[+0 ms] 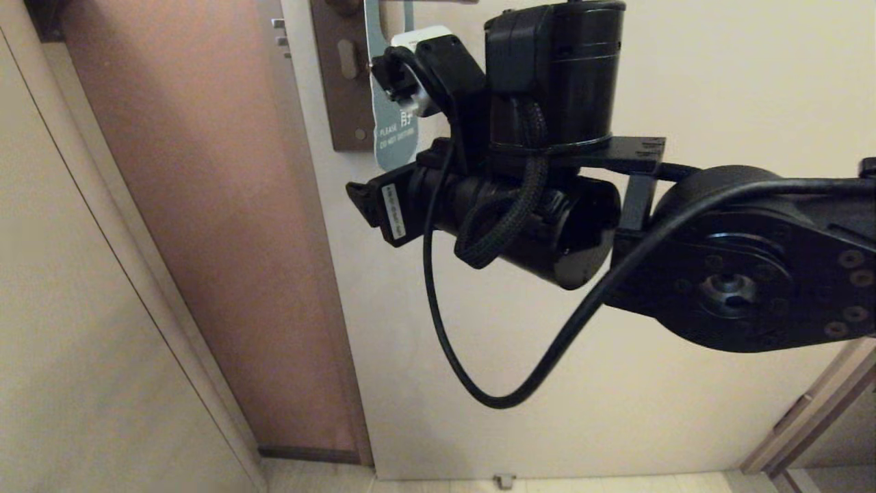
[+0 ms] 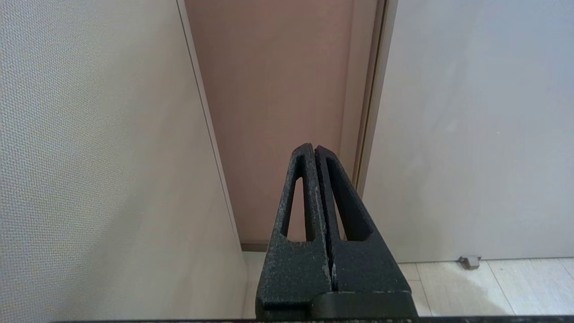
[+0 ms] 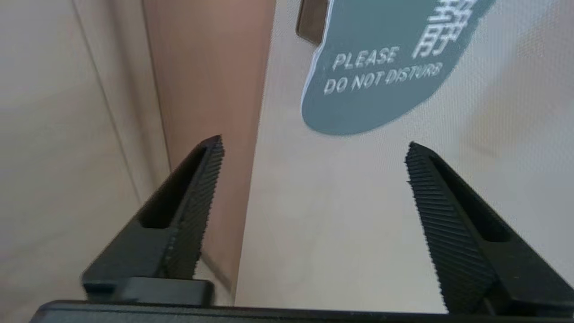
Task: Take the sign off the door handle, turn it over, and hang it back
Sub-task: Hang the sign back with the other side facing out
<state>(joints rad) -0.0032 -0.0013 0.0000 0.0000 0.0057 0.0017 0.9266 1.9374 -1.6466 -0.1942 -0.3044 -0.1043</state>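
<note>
The sign (image 1: 395,140) hangs against the door with its teal-blue "PLEASE DO NOT DISTURB" face outward; its top and hole run out of view. It also shows in the right wrist view (image 3: 381,89). Of the door handle I see the brown backplate (image 1: 340,89) with its keyhole slot, and only a sliver of the lever at the top edge. My right gripper (image 3: 315,143) is open and empty, just below the sign's lower end and apart from it; in the head view (image 1: 366,202) it points at the door. My left gripper (image 2: 314,150) is shut and empty, held low, facing the door's edge.
The cream door (image 1: 513,376) fills the middle and right. Its narrow edge carries small silver latch bolts (image 1: 279,33). A beige wall (image 1: 68,308) stands left. A door stop (image 1: 504,481) sits on the floor. My right arm's cable (image 1: 438,329) loops down.
</note>
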